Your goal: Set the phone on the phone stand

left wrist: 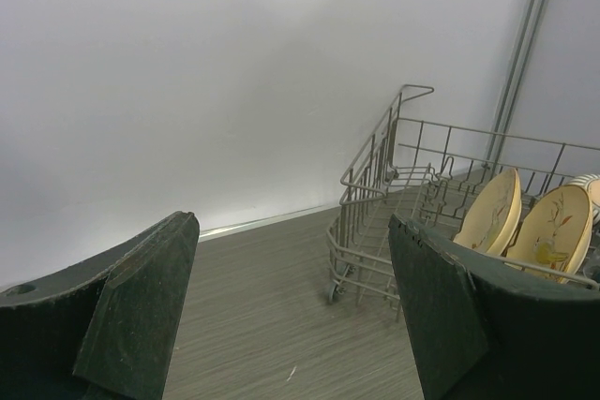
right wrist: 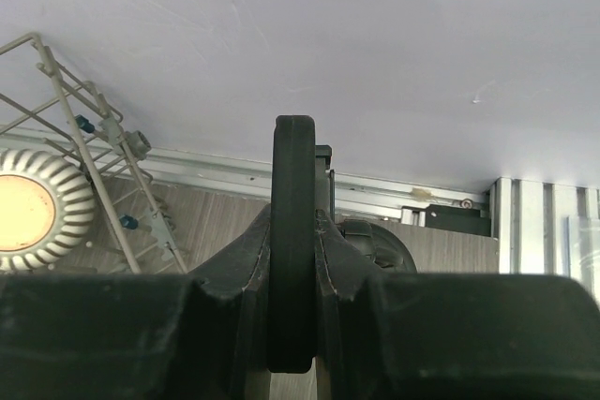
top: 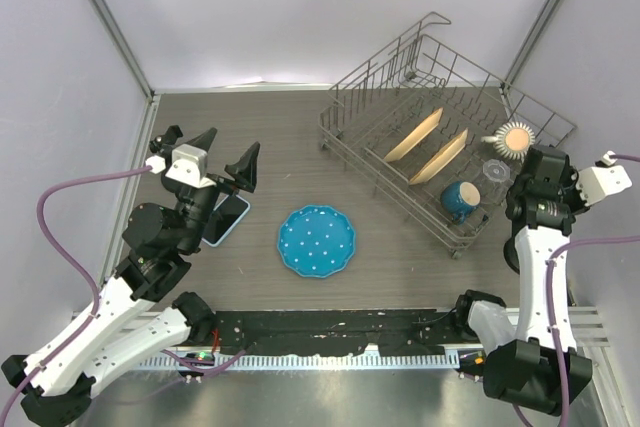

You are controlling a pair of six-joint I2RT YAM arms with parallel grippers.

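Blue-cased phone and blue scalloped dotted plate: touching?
Apart. Top external view shows a strip of grey table between the blue-cased phone and the blue scalloped plate.

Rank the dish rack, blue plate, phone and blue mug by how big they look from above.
1. Dish rack, clearly largest.
2. Blue plate.
3. Phone and blue mug: unsure, since the left arm hides part of the phone.

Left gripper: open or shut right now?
Open. In the wrist view the left gripper has its jaws wide apart, with bare table and the dish rack visible between them. It holds nothing.
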